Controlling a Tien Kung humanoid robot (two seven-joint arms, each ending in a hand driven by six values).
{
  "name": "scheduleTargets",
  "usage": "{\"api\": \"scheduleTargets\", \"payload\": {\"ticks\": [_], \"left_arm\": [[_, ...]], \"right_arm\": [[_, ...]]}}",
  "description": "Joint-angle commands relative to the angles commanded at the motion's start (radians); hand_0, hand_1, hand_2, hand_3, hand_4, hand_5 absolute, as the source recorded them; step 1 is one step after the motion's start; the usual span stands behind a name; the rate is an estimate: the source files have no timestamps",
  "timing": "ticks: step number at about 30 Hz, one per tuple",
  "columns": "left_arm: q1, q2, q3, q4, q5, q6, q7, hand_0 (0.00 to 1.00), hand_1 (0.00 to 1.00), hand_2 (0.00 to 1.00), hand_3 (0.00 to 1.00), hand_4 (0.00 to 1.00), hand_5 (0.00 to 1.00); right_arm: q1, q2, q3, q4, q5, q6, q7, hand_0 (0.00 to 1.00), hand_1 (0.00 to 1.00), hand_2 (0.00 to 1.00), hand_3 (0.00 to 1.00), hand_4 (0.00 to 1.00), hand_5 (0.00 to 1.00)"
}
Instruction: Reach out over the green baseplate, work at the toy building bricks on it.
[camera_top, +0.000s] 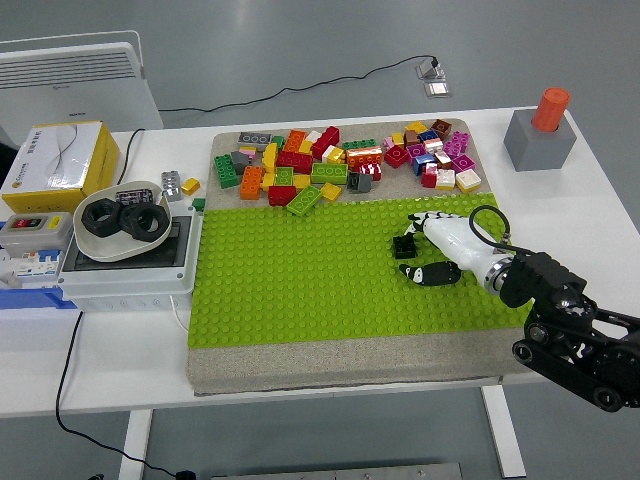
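Where the studded green baseplate (300, 270) lies flat on the desk (600, 200), the right hand (440, 245) rests, fingers loosely spread beside a small black brick (403, 246), grasping nothing

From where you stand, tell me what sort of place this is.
Probably a robotics lab or test room: a white table holds a green baseplate, loose toy bricks and an electrical box, with cables across a bare grey floor and a wall heater.

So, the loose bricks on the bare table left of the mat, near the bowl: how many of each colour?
Grey brick: 1
Yellow brick: 1
Green brick: 1
Total: 3
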Motion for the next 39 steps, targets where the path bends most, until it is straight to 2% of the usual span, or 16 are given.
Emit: {"api": "scheduleTargets", "payload": {"ticks": [15,22,27,28,30,33,34,39], "left_arm": [[0.002,-0.001,0.005,0.0,-0.008,0.002,0.001,0.735,0.735,0.713,0.833,0.831,0.998],[0.003,-0.001,0.006,0.0,-0.008,0.002,0.001,0.736,0.734,0.713,0.832,0.831,0.998],[0.004,-0.002,0.005,0.0,-0.007,0.003,0.003,0.736,0.734,0.713,0.832,0.831,0.998],[0.005,-0.002,0.005,0.0,-0.009,0.003,0.002,0.736,0.734,0.713,0.832,0.831,0.998],[0.006,-0.003,0.005,0.0,-0.011,0.004,0.002,0.736,0.734,0.713,0.832,0.831,0.998],[0.006,-0.003,0.005,0.0,-0.011,0.004,0.003,0.736,0.734,0.713,0.832,0.831,0.998],[0.006,-0.003,0.006,0.0,-0.013,0.004,0.003,0.736,0.735,0.713,0.832,0.831,0.998],[0.007,-0.003,0.0,0.0,-0.006,0.004,0.005,0.736,0.735,0.713,0.832,0.831,0.998]], "right_arm": [[-0.01,-0.008,0.016,0.015,0.046,-0.039,0.03,0.892,0.952,0.93,0.651,0.665,0.444],[-0.019,-0.03,0.043,0.05,0.131,-0.075,0.075,0.889,0.942,0.928,0.667,0.659,0.427],[-0.058,-0.075,0.097,0.101,0.186,-0.117,0.113,0.889,0.942,0.928,0.667,0.659,0.427],[-0.07,-0.088,0.115,0.109,0.172,-0.119,0.111,0.888,0.937,0.915,0.672,0.689,0.343],[-0.097,-0.116,0.159,0.12,0.128,-0.116,0.099,0.888,0.937,0.915,0.672,0.689,0.343],[-0.129,-0.151,0.211,0.127,0.071,-0.098,0.079,0.888,0.937,0.915,0.672,0.689,0.343],[-0.141,-0.167,0.235,0.131,0.044,-0.086,0.07,0.888,0.931,0.909,0.67,0.743,0.207],[-0.157,-0.215,0.273,0.149,-0.056,-0.022,0.037,0.888,0.931,0.909,0.67,0.743,0.207]]}}
